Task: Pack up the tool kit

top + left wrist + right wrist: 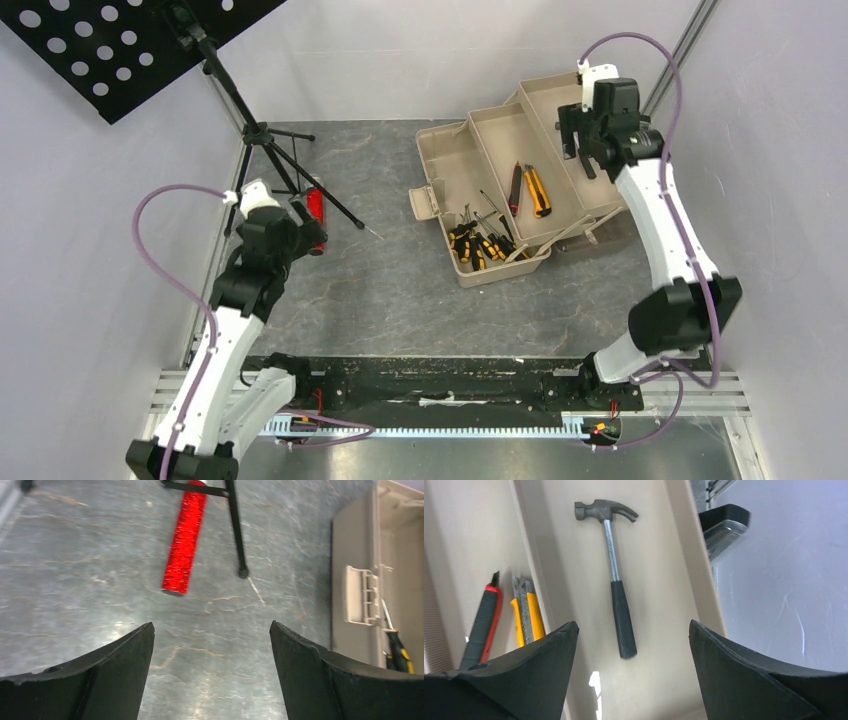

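My right end effector (631, 675) hangs spread wide over the far tray of the open toolbox (470, 165), which stands on the right side of the tabletop (75, 580) with its trays folded out in steps. A hammer (614, 580) lies flat in that tray. In the next tray the utility knives (528, 614) lie side by side, and the screwdrivers (478, 245) are heaped in the nearest compartment.

My left end effector (212, 670) is just as wide and holds nothing. It is aimed at the bare stone-grey surface, short of the red bar (184, 540) and a leg of the music stand (236, 530).

I expect the toolbox to be stiff, fairly light plastic. Its hinged trays should swing rather than lift, so I would push or take them at a rim, or use the pale handle. The hammer will be head-heavy. Its black rubber grip offers friction, but a hold closer to the head would tip less. The knives look slim and smooth, so I would pinch them across the narrow body at mid-length. The screwdrivers are small and round and likely to roll, and in a heap they are awkward to single out.
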